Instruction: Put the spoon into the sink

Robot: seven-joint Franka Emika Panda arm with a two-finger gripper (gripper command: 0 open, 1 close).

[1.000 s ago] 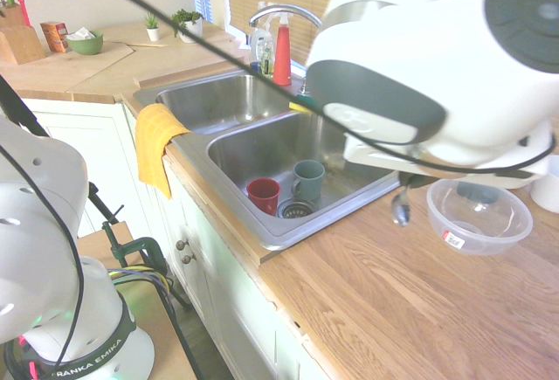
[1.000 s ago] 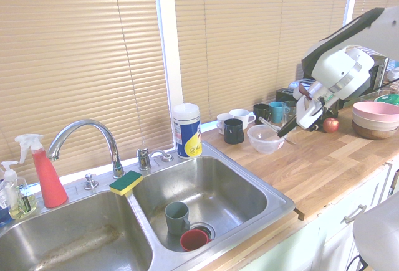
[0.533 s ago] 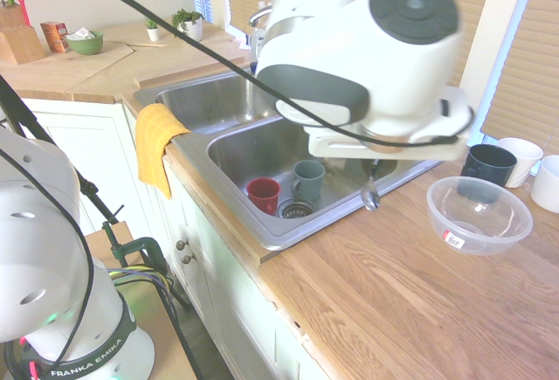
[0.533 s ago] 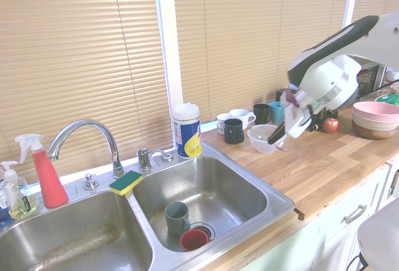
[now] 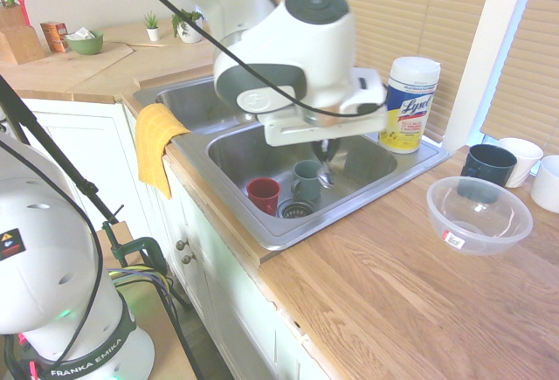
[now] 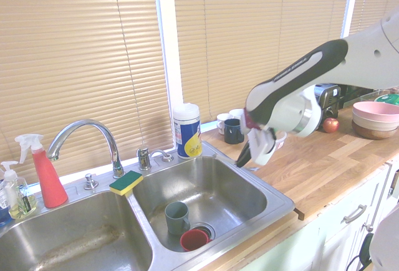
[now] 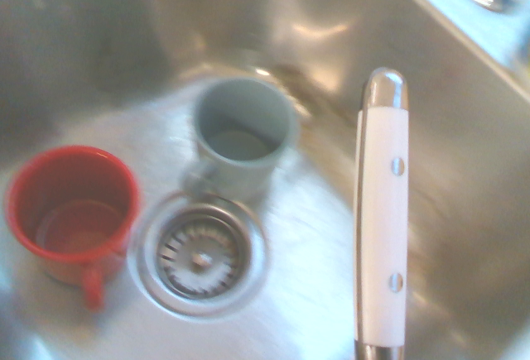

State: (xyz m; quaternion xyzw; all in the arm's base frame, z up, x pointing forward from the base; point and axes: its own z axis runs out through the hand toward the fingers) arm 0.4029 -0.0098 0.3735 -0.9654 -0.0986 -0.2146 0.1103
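One spoon [image 7: 383, 228] above two mugs in one sink [image 6: 206, 190]

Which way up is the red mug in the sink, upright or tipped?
Upright: the wrist view looks down into the open mouth of the red mug.

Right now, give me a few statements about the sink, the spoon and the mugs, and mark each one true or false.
1. The red mug and the gray mug are both in the sink. True.
2. The spoon lies in the clear bowl. False: the gripper holds it up over the sink.
3. The spoon's handle is white. True.
4. The towel by the sink is blue. False: it is yellow.
5. The sponge lies between the two basins, toward the faucet. True.
6. The red mug lies on the drain. False: it stands beside it.
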